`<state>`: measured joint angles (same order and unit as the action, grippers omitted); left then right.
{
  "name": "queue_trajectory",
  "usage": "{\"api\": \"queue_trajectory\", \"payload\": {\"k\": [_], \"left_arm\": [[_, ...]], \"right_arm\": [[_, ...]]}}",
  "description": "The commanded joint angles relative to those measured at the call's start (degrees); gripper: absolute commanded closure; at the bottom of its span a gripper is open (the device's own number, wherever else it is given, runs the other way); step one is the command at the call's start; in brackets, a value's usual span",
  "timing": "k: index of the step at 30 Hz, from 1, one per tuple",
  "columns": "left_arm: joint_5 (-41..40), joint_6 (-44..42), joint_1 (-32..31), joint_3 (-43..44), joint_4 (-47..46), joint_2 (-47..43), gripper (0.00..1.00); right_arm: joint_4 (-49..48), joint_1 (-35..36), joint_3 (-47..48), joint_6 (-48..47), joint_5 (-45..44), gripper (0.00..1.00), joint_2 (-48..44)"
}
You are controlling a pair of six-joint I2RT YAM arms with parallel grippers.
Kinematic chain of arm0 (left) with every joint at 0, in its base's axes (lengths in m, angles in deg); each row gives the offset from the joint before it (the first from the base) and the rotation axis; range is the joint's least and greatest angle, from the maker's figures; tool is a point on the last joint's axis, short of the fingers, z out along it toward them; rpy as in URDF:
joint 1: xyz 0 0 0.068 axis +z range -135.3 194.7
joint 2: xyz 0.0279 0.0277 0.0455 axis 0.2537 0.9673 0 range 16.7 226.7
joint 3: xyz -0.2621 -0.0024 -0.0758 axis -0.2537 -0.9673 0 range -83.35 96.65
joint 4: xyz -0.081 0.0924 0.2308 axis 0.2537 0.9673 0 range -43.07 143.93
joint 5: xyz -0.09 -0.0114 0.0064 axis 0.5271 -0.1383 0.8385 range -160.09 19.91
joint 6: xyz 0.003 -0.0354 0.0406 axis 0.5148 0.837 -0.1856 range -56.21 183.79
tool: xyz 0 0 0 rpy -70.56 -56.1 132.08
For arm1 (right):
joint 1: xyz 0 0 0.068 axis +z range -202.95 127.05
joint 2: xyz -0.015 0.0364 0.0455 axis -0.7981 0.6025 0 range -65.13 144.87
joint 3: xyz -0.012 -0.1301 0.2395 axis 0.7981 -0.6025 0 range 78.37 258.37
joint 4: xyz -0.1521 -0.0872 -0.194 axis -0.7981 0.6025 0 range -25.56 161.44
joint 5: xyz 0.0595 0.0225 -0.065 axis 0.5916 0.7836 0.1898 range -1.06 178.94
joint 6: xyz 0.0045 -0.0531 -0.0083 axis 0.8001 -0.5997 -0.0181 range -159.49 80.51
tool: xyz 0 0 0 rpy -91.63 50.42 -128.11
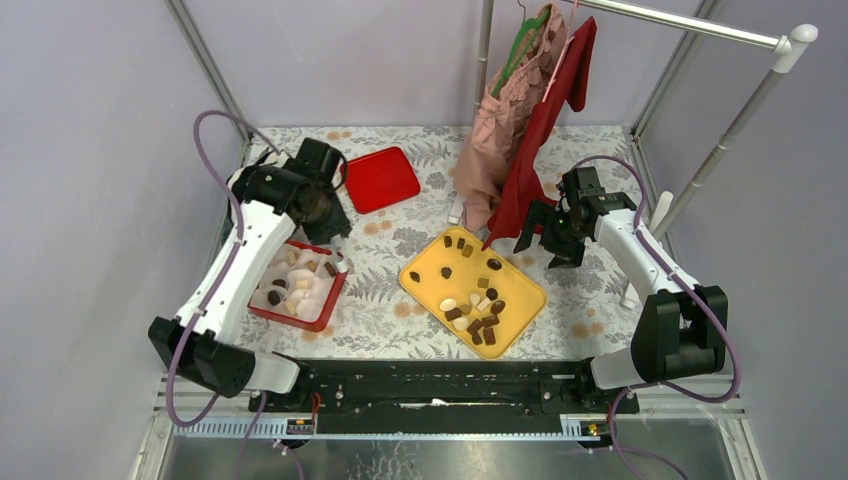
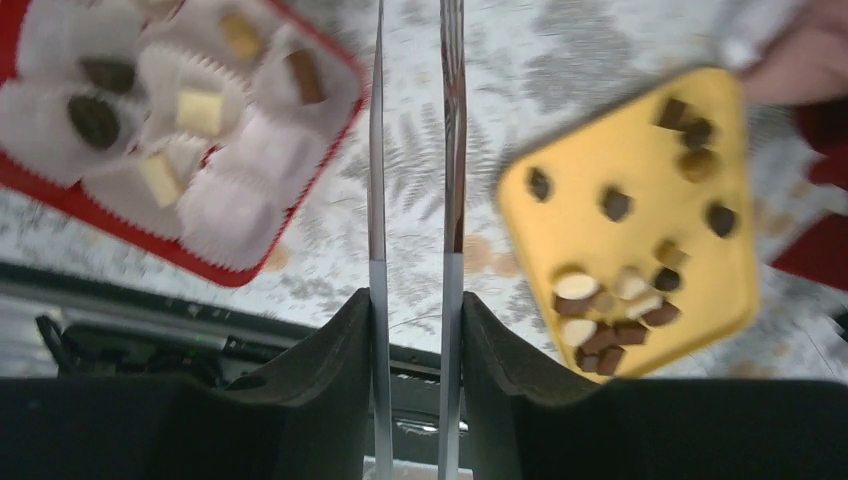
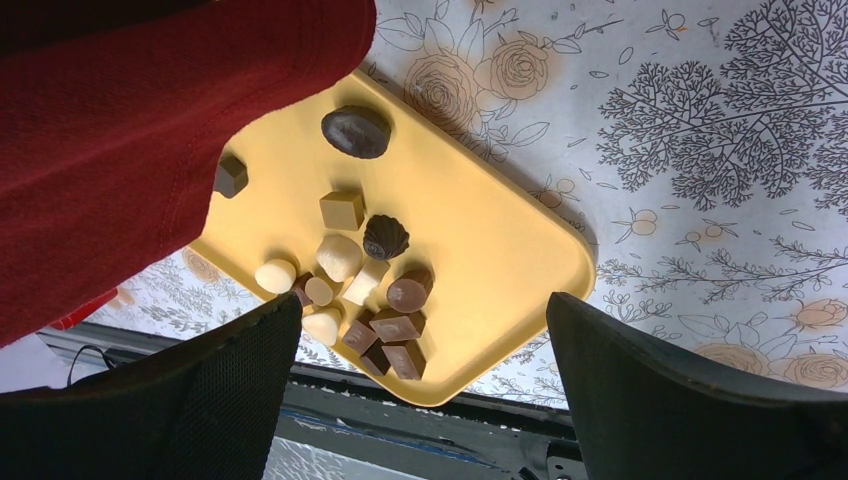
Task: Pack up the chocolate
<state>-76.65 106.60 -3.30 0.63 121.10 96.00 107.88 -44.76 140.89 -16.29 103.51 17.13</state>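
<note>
Several pieces of chocolate in dark, tan and cream lie on a yellow tray at the table's middle; they also show in the left wrist view and the right wrist view. More pieces sit in white paper cups in the red box. My left gripper hangs between box and tray. It holds a pair of thin metal tongs, their arms, parted, with nothing between them. My right gripper hovers beyond the tray's far right side, open wide and empty.
A flat red lid lies behind the box. A pink garment and a red garment hang from a rack down to the table just behind the tray. The red cloth hides one tray corner. The rack's pole stands at the right.
</note>
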Motion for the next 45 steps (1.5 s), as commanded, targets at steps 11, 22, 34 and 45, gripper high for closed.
{"api": "queue_trajectory", "payload": {"k": [11,22,34,45], "left_arm": [[14.57,-8.75,-29.42,6.68,-15.19,11.58,0.62],[18.28,-9.25,-34.32,8.48,-18.79,22.91,0.59],[18.05,-8.35,-35.03,10.89,-19.47,29.1,0.55],[18.29,-7.83,-35.0,11.34,-19.24,31.22,0.54]], "right_arm": [[0.92,-0.19,1.4,-0.53,0.21,0.0,-2.28],[1.16,-0.25,0.1,-0.52,-0.64,0.0,-4.07],[1.32,-0.21,-0.29,-0.64,-1.02,0.0,-4.69],[1.16,-0.23,0.12,-0.87,-1.1,0.0,-3.97]]}}
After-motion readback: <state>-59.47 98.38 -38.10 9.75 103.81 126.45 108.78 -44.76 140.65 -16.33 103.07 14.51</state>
